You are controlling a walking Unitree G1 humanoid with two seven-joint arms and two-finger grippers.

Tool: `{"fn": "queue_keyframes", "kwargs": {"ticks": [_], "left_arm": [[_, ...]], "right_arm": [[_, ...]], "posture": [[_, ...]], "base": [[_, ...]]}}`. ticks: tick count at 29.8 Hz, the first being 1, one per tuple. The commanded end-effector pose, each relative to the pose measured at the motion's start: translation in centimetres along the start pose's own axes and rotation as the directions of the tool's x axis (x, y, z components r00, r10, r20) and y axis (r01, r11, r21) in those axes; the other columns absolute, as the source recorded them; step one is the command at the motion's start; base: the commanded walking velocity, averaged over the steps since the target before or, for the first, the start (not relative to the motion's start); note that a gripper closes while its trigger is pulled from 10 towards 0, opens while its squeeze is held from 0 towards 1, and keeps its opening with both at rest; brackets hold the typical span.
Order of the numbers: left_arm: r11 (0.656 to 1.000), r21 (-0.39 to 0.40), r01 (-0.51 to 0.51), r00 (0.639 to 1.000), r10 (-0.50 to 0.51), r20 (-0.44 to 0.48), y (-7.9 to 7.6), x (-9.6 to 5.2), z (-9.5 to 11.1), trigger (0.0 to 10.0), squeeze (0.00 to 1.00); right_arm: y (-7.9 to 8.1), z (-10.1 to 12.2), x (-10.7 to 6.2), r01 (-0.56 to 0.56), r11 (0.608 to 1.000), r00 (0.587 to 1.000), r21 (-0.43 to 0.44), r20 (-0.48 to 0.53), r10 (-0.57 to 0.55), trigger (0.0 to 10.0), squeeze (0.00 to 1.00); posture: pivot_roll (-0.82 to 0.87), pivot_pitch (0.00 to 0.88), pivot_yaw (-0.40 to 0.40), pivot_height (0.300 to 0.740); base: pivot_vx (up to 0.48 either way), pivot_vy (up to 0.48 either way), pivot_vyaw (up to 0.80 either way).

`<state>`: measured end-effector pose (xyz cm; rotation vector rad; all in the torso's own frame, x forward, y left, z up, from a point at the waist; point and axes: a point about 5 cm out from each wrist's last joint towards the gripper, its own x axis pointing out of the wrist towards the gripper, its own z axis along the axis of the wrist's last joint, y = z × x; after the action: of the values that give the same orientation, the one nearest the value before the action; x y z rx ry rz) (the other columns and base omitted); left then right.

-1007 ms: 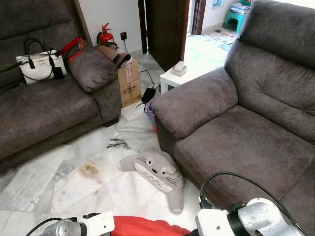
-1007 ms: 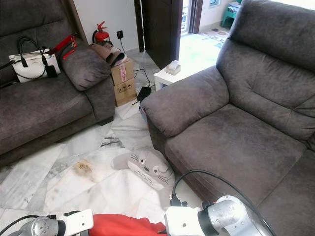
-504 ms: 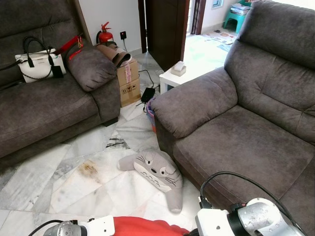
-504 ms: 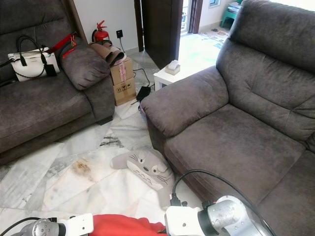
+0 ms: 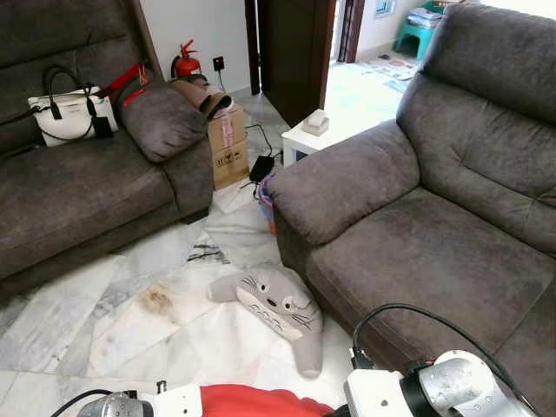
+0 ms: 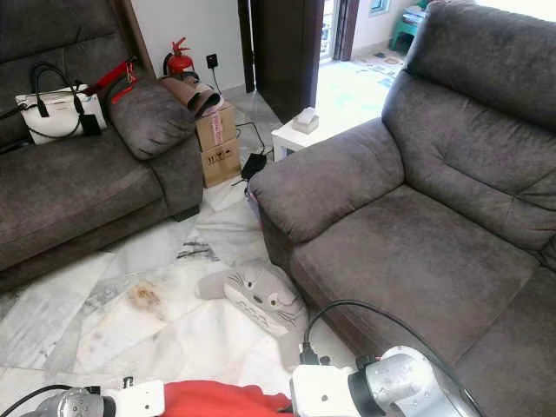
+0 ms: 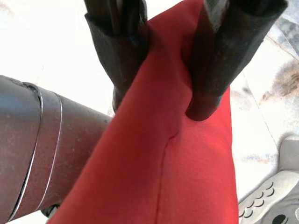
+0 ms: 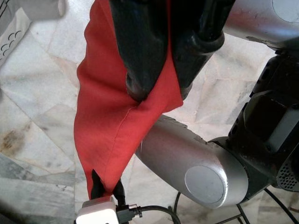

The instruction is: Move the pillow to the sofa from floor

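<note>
I hold a red pillow [image 5: 261, 401] low in front of me, between both arms at the bottom edge of the eye views. In the left wrist view my left gripper [image 7: 163, 100] is shut on the pillow's [image 7: 187, 177] seam edge, the fabric pinched between the two black fingers. My right gripper [image 8: 161, 91] is shut on another corner of the pillow [image 8: 107, 130], which hangs down above the marble floor. The large grey sofa [image 5: 434, 252] stands just ahead on my right, its seat bare.
A grey Totoro plush [image 5: 274, 304] lies on the floor by the sofa's front. A second grey sofa [image 5: 69, 191] on the left carries a white handbag [image 5: 69, 113]. Cardboard boxes [image 5: 228, 143], a fire extinguisher [image 5: 186, 62] and a white side table [image 5: 313, 135] stand behind.
The view has stayed the same. My left arm has sunk a little toward the bottom edge. Both grippers keep their hold on the red pillow.
</note>
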<state>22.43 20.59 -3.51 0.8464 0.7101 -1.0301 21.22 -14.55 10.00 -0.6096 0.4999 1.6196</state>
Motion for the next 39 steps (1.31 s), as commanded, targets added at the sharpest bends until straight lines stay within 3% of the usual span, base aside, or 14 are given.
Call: {"fn": "queue_keyframes", "kwargs": {"ticks": [1,14,26,27,29,31,33,34,35,36,39], "left_arm": [[1.0,0.007,0.021,0.999,-0.02,-0.03,-0.4,0.0,-0.5,0.0,0.0],[1.0,-0.015,0.014,1.0,-0.014,-0.025,-0.5,0.0,-0.6,0.0,0.0],[0.997,-0.058,-0.052,0.996,0.056,0.075,1.1,-0.2,1.0,0.0,0.0],[0.985,-0.112,-0.128,0.978,0.144,0.149,2.7,-0.5,2.3,0.0,0.0],[0.978,-0.132,-0.159,0.968,0.18,0.173,3.3,-0.6,2.7,0.0,0.0],[0.948,-0.176,-0.264,0.931,0.298,0.212,5.0,-1.0,3.8,0.0,0.0],[0.877,-0.261,-0.404,0.851,0.465,0.244,7.1,-1.7,5.2,0.0,0.0],[0.832,-0.319,-0.453,0.802,0.537,0.261,8.1,-2.1,5.9,1.3,0.0],[0.753,-0.434,-0.494,0.716,0.636,0.287,9.3,-2.7,7.1,10.0,0.0],[0.721,-0.491,-0.489,0.68,0.668,0.303,9.7,-3.0,7.7,10.0,0.0],[0.664,-0.585,-0.465,0.601,0.722,0.343,10.2,-3.5,9.1,10.0,0.0]], "right_arm": [[0.2,1.2,0.2,-0.013,0.998,0.998,-0.064,0.057,0.017,10.0,0.0],[0.1,1.0,0.3,-0.003,0.999,0.998,-0.048,0.06,0.006,10.0,0.0],[0.0,0.5,0.6,0.014,0.999,0.998,-0.033,0.057,-0.012,10.0,0.0],[-0.9,0.1,0.7,0.104,0.994,0.992,-0.025,0.069,-0.102,10.0,0.0],[-1.3,-0.1,0.8,0.143,0.99,0.987,-0.013,0.072,-0.142,10.0,0.0],[-2.5,-0.8,0.8,0.247,0.969,0.967,0.017,0.058,-0.248,10.0,0.0],[-3.8,-1.6,0.8,0.378,0.923,0.923,0.076,0.044,-0.382,10.0,0.0],[-4.6,-1.9,0.8,0.455,0.882,0.885,0.12,0.048,-0.463,10.0,0.0],[-5.8,-2.4,0.6,0.566,0.793,0.805,0.225,0.056,-0.591,10.0,0.0],[-6.3,-2.4,0.5,0.606,0.751,0.764,0.262,0.071,-0.642,10.0,0.0],[-6.7,-2.5,0.4,0.642,0.674,0.692,0.365,0.104,-0.715,10.0,0.0]], "posture": [[0.01,0.107,0.051,0.74],[0.02,0.122,0.049,0.74],[0.02,0.127,0.051,0.74],[0.02,0.127,0.051,0.74],[0.02,0.127,0.051,0.74],[0.03,0.138,0.051,0.74],[0.03,0.141,0.051,0.74],[0.03,0.149,0.051,0.74],[0.04,0.152,0.052,0.74],[0.04,0.152,0.052,0.74],[0.04,0.151,0.055,0.74]], "base": [[0.0,0.0,0.0],[0.0,0.0,0.0],[0.0,0.0,0.0],[0.0,0.0,0.0],[0.0,0.0,0.0],[0.0,0.0,0.0],[0.0,0.0,0.0],[0.0,0.0,0.0],[0.0,0.0,0.0],[0.0,0.0,0.0],[0.0,0.0,0.0]]}}
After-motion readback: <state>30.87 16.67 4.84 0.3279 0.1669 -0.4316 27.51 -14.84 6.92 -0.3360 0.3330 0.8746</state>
